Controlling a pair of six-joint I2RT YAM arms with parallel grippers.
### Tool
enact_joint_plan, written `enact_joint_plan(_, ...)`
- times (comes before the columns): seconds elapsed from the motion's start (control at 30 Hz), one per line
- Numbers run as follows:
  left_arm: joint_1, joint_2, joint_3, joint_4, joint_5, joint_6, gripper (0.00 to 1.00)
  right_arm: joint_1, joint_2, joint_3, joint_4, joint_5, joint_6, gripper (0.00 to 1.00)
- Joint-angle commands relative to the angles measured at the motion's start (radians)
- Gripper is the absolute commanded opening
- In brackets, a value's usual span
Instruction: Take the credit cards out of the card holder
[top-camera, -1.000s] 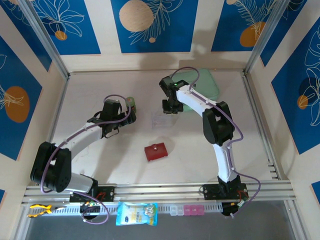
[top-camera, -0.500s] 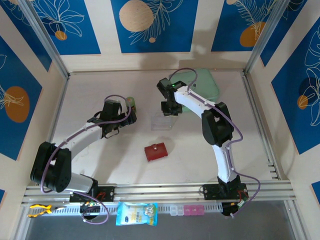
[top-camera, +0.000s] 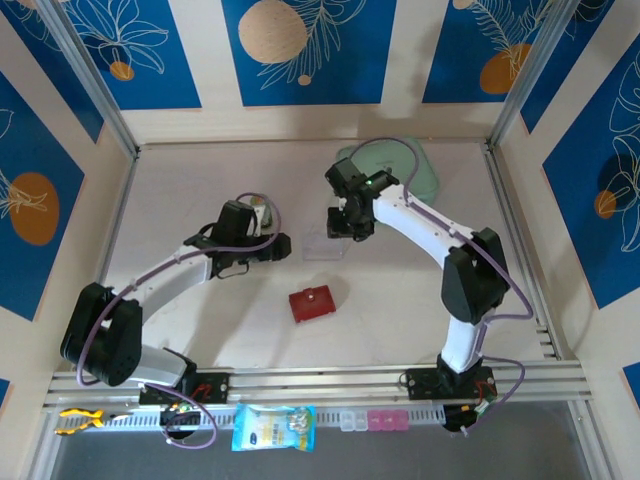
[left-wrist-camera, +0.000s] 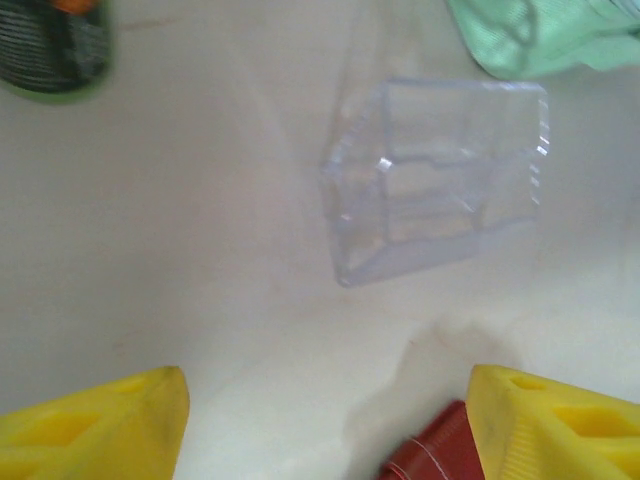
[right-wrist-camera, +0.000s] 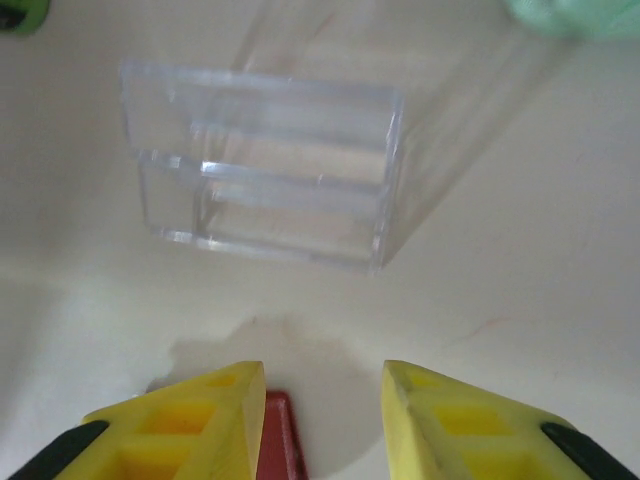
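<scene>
left hand (left-wrist-camera: 325, 400): fingers wide apart, gripping nothing, just left of clear box (top-camera: 323, 247).
right hand (right-wrist-camera: 323, 385): fingers partly apart, gripping nothing, above far-right corner of clear box.
clear box: see-through, inner dividers visible, resting on tabletop (top-camera: 400, 320).
card holder (top-camera: 312, 303): red, closed, flat on tabletop nearside of clear box, apart from it; contents hidden.
mint-green pouch (top-camera: 415, 170): beyond clear box, partly behind right arm.
dark green item (left-wrist-camera: 55, 45): far-left of clear box, blurred, cut off by frame.
</scene>
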Motion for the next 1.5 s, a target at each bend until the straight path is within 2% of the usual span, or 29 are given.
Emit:
enact_joint_plan(0.0, -0.041, -0.01, 0.005, -0.038, 0.117, 0.028, 0.71, 0.016, -0.076, -0.114, 0.07, -0.147, 0.007, 0.39)
enact_joint_plan(0.1, -0.085, -0.035, -0.033, -0.03, 0.158, 0.027, 0.71, 0.044, -0.117, -0.215, 0.152, -0.246, -0.023, 0.45)
enact_joint_plan(0.27, -0.137, -0.12, -0.12, -0.034, 0.168, 0.036, 0.71, 0.093, -0.131, -0.342, 0.281, -0.342, -0.061, 0.47)
enact_joint_plan(0.47, -0.135, -0.267, -0.21, -0.129, -0.007, -0.068, 0.71, 0.126, -0.066, -0.37, 0.403, -0.442, -0.111, 0.56)
enact_joint_plan(0.57, -0.133, -0.323, -0.241, -0.133, -0.035, -0.112, 0.68, 0.13, -0.017, -0.348, 0.424, -0.469, -0.124, 0.58)
enact_joint_plan(0.7, -0.134, -0.379, -0.266, -0.123, -0.029, -0.156, 0.67, 0.132, 0.04, -0.31, 0.417, -0.463, -0.134, 0.68)
enact_joint_plan(0.97, -0.133, -0.448, -0.273, -0.129, -0.074, -0.183, 0.66, 0.137, 0.097, -0.326, 0.433, -0.456, -0.166, 0.73)
enact_joint_plan(1.3, -0.133, -0.483, -0.266, -0.178, -0.084, -0.164, 0.67, 0.191, -0.013, -0.46, 0.426, -0.411, -0.089, 0.77)
enact_joint_plan(1.47, -0.133, -0.539, -0.31, -0.169, -0.088, -0.193, 0.68, 0.258, -0.056, -0.476, 0.368, -0.352, -0.046, 0.9)
